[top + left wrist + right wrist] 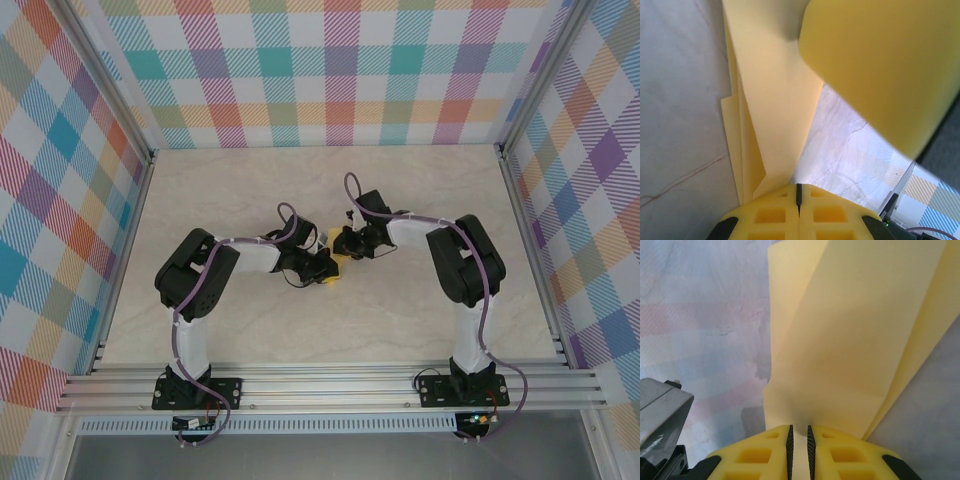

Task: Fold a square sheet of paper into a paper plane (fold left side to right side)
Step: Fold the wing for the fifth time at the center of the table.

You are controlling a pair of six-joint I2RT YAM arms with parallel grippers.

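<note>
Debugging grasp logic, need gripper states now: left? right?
Left gripper: closed, pinching the folded paper at its edge.
Right gripper: opening, the same paper still between its fingers.

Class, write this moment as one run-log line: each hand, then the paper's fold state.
left hand: shut on yellow paper | right hand: opening on yellow paper | paper state: folded in layers, creased, not yet a plane

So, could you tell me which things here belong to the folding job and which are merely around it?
For the job:
- creased yellow paper
- left pincer, shut on the paper
- right pincer, opening on the paper

Merely around:
- marble-look table
- plaid walls
- metal rail at the near edge
</note>
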